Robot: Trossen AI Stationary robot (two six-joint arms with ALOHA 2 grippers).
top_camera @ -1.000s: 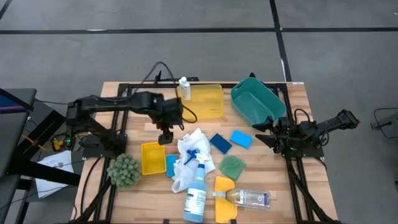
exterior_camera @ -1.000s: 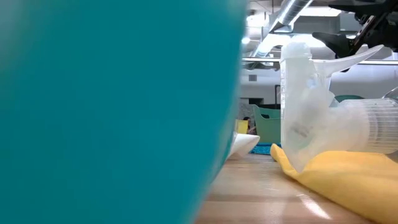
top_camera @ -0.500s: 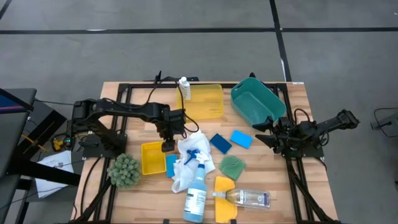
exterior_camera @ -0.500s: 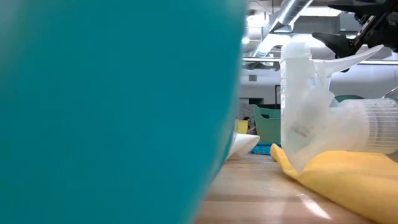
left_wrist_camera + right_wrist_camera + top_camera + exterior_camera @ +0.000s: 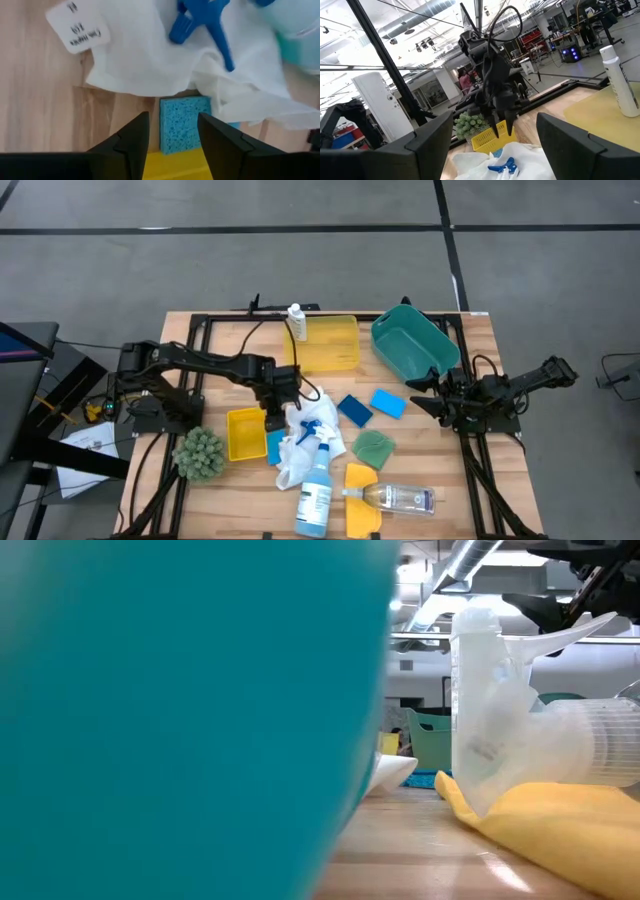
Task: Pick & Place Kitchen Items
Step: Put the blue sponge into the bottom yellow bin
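My left gripper is open and points down just above the table, touching nothing. In the left wrist view its fingers stand either side of a blue sponge that lies beside the small yellow tray, partly under the white cloth. The blue-liquid spray bottle lies on that cloth, its blue trigger head toward the gripper. Two more blue sponges, a green cloth, and a clear bottle on a yellow cloth lie to the right. My right gripper waits open at the right.
A white bottle stands at the edge of the large yellow tray at the back. The teal bin sits at the back right. A spiky green ball lies at the near left. The low view is half blocked by a teal surface.
My left gripper has moved toward the table's near edge and a little to the right, from beside the large yellow tray down to the white cloth and the blue sponge by the small yellow tray. The things on the table have stayed where they were.
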